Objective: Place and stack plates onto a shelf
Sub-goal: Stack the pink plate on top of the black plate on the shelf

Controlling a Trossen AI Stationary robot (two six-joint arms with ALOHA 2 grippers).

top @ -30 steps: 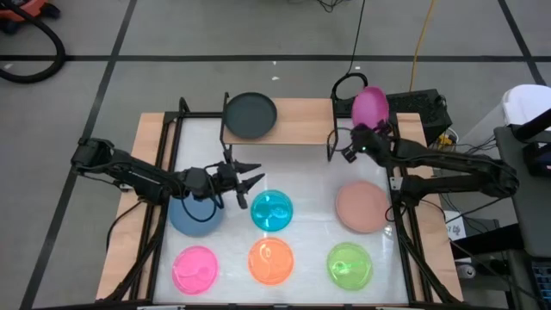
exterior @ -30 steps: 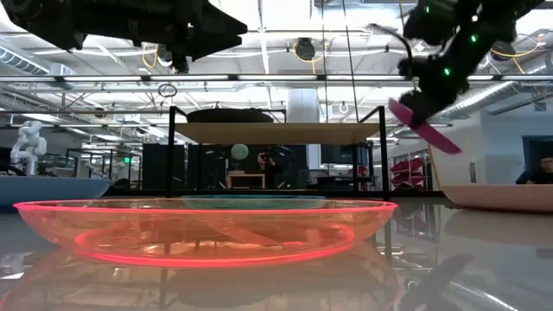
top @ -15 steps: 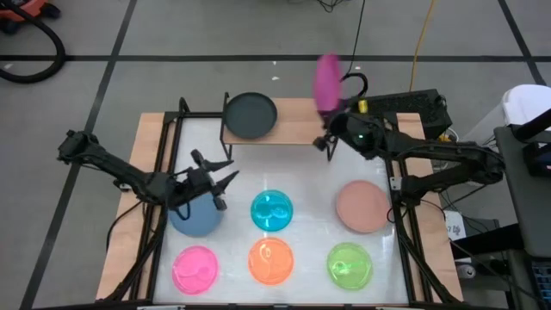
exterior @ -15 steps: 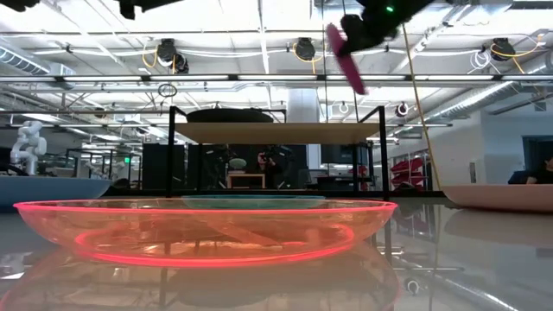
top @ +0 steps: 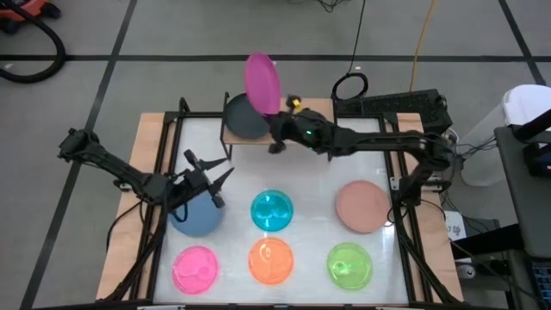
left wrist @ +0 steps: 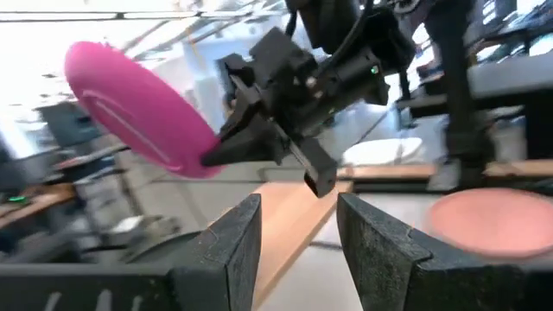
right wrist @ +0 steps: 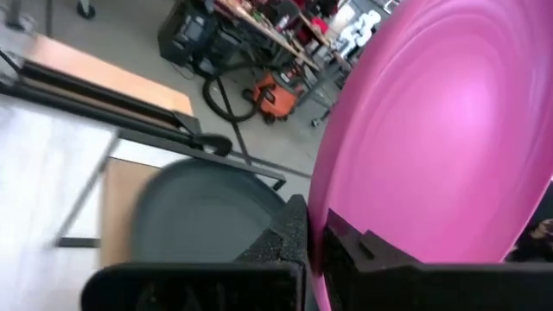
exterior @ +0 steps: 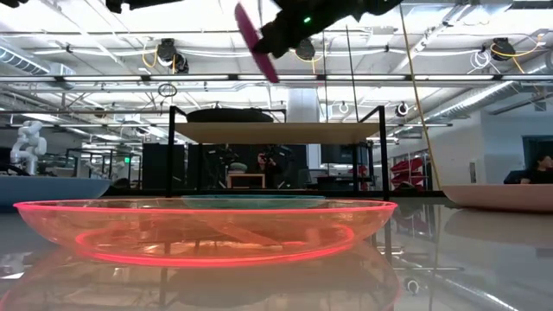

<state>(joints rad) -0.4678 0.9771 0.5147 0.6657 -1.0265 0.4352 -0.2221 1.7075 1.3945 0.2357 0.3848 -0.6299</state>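
My right gripper [top: 277,127] is shut on a magenta plate [top: 262,82], high over the left end of the light-wood shelf [top: 344,116], by the dark grey plate [top: 244,119] that lies flat on the shelf's top board. In the low view the magenta plate [exterior: 255,39] hangs tilted, well above the shelf [exterior: 276,131]. My left gripper [top: 213,170] is open and hovers over the blue plate [top: 198,217], which lies on the table. The left wrist view shows the magenta plate [left wrist: 138,112] above and to the left of its fingers. My right gripper pinches the magenta plate's rim [right wrist: 333,216] between its two fingers [right wrist: 289,233]. It comes nearly level from the table's right. The plate is lifted clear and steeply tilted, sticking out past the fingertips above the dark grey plate [right wrist: 199,207].
On the white table lie a cyan plate [top: 272,211], an orange plate [top: 271,261], a green plate [top: 349,265], a translucent pink plate [top: 195,269] and a dusty pink plate [top: 362,207]. Black frame posts stand along the table's left and right edges.
My right gripper has risen and carried the magenta plate toward the table's left, from the shelf's right end to above the dark grey plate, with the plate turning as it went. My left gripper has drawn back toward the table's left, over the blue plate.
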